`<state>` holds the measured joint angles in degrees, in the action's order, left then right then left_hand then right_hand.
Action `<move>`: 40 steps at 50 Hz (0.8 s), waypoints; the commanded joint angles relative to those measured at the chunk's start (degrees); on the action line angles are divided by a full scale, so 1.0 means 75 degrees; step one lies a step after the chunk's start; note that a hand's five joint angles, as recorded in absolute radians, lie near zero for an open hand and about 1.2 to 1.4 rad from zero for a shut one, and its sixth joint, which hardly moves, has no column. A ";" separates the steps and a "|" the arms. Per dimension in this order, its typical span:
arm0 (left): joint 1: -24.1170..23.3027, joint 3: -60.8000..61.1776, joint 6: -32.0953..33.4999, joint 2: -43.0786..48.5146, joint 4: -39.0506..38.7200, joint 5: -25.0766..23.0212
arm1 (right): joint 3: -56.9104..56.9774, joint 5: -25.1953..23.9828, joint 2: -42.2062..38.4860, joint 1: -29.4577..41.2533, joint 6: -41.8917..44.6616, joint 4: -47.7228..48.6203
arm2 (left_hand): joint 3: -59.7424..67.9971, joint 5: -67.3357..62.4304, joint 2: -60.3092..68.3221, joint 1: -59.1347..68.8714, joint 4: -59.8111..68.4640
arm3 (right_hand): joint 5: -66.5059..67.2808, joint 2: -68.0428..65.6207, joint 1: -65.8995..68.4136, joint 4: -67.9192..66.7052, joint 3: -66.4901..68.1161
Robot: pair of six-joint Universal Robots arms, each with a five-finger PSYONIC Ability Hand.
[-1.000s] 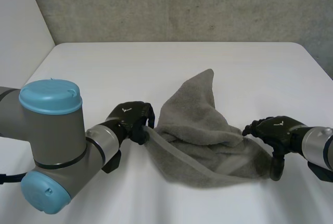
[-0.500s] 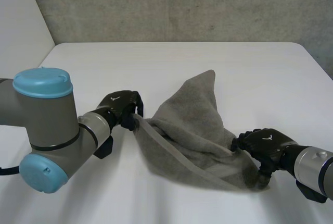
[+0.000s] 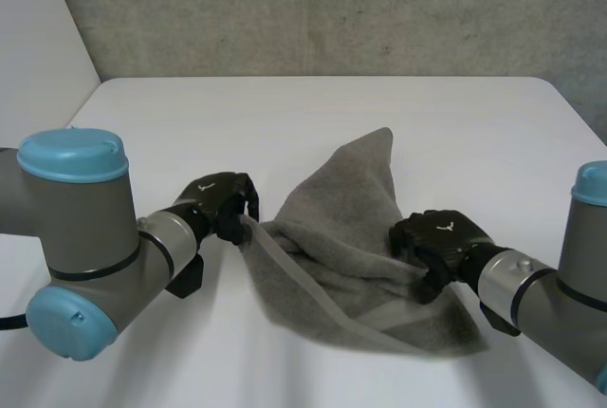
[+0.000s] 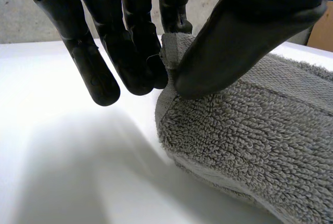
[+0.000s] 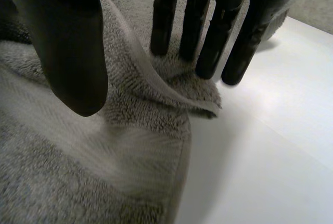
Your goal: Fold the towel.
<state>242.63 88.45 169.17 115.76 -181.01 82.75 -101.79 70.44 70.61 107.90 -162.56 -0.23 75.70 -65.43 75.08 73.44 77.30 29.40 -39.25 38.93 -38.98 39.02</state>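
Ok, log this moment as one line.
left hand: pinches towel corner | right hand: atop towel, right part | towel: bunched on table

Bare white table (image 3: 313, 109) along the whole far edge, corner to corner: wide room to pass. Open too by the left edge up to the far left corner, and by the right edge beyond the right arm (image 3: 560, 304). Blocked in the middle, toward the near edge, by the heaped grey towel (image 3: 351, 228), peaked toward the far edge. At its left corner the left hand (image 3: 220, 207), pinching it; on its right part the right hand (image 3: 438, 237), partly open around a raised fold. Between the hands, passage only over the towel. Near left corner taken by the left arm (image 3: 85, 237), near right corner by the right arm.
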 commanded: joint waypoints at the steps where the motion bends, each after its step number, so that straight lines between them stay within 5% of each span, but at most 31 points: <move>1: -0.0007 0.0194 0.0014 -0.0013 0.0018 -0.0030 | 0.0341 -0.0017 -0.0566 0.0145 -0.0403 0.0417 | 0.0574 -0.0609 0.0657 0.0874 0.0361 | 0.4329 -0.4349 0.4392 -0.4384 0.4379; 12: 0.0319 0.0346 0.0037 -0.0843 0.0556 -0.0135 | 0.0975 -0.0052 -0.0262 0.0063 -0.0404 -0.0204 | 0.0574 -0.0609 0.0657 0.0874 0.0361 | 0.5414 -0.5433 0.5476 -0.5469 0.5464; 17: 0.0520 0.0370 0.0107 -0.1488 0.1012 -0.0508 | 0.2085 -0.0239 0.0803 0.0051 0.0051 -0.2751 | 0.0574 -0.0609 0.0657 0.0874 0.0361 | 0.5414 -0.5433 0.5476 -0.5469 0.5464; 24: 0.0731 0.0206 0.0131 -0.1677 0.1623 -0.1319 | 0.2743 -0.0521 0.0536 -0.0019 0.1994 -0.4562 | 0.0574 -0.0609 0.0657 0.0874 0.0361 | 0.5414 -0.5433 0.5476 -0.5469 0.5464; 34: 0.0895 -0.1886 0.0668 0.0441 0.1788 -0.1296 | 0.4607 0.0241 -0.1305 0.0438 0.2526 -0.4259 | 0.0574 -0.0609 0.0657 0.0874 0.0361 | 0.5414 -0.5433 0.5476 -0.5469 0.5464; 40: 0.0778 -0.3977 0.0857 0.0877 0.1752 -0.1214 | 0.7086 0.0837 -0.1739 0.0860 0.1125 -0.2425 | 0.0574 -0.0609 0.0657 0.0874 0.0361 | 0.5414 -0.5433 0.5476 -0.5469 0.5464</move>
<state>249.40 74.17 173.70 118.08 -167.52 72.70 -65.28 72.37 60.60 111.57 -144.27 -30.94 75.71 -65.43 75.08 73.73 77.31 66.80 -74.86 76.18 -75.96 76.12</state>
